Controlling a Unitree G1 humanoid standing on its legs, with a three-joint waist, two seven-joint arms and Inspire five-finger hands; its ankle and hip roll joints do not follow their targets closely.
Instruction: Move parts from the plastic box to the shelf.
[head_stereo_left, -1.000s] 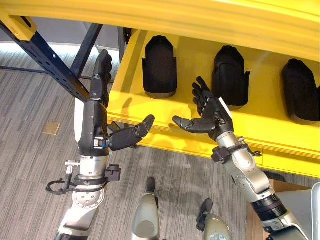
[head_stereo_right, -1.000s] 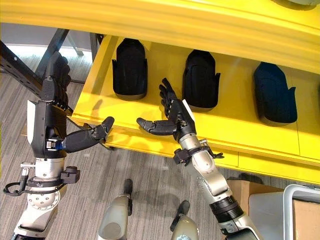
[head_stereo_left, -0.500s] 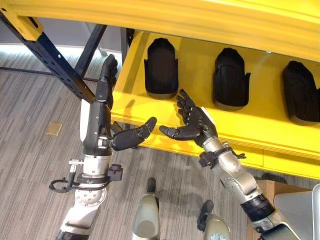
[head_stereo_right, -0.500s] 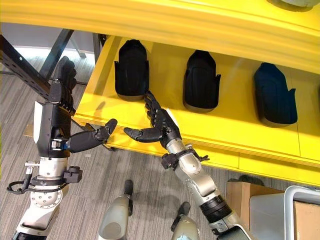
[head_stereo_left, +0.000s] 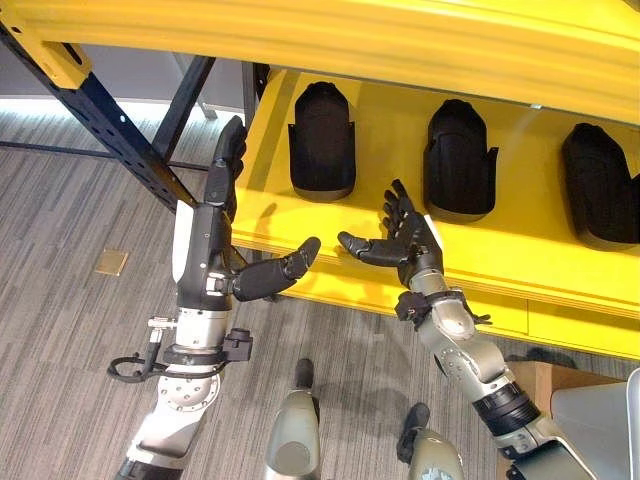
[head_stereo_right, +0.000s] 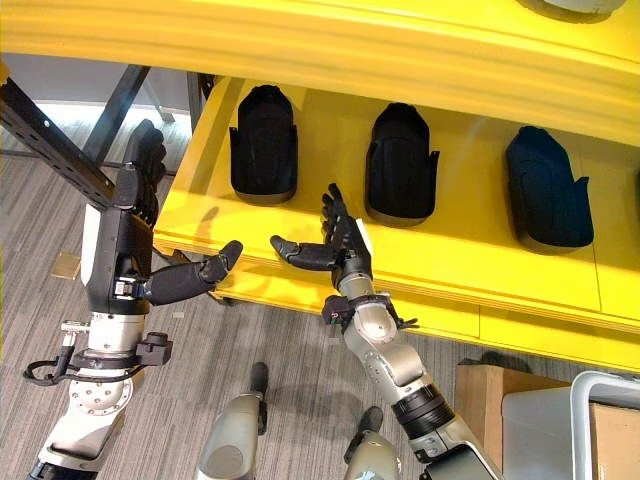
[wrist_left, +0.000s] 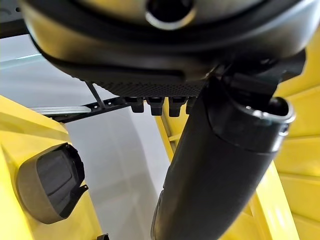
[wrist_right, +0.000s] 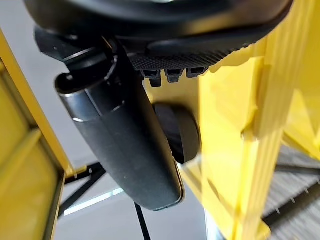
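Both hands are empty. Biggest is the yellow shelf (head_stereo_left: 480, 250), a wide tray with a raised front lip. On it stand 3 black parts in a row: the left part (head_stereo_left: 322, 140), the middle part (head_stereo_left: 461, 160) and the right part (head_stereo_left: 602, 185). They are well apart from each other. Each has a round top and 2 little wings at its sides.

Next comes the left hand (head_stereo_left: 215, 225), raised by the shelf's left end with straight fingers and its thumb stuck out toward the shelf lip. Then the right hand (head_stereo_left: 405, 235), over the front lip between the left part and the middle part, fingers spread and holding nothing. It touches no part.

A corner of a grey bin (head_stereo_right: 600, 425) shows low on the right; I cannot tell if it is the plastic box.

I think the parts are stiff, light and a bit smooth. A good hold would be across the narrow middle, under the wings.
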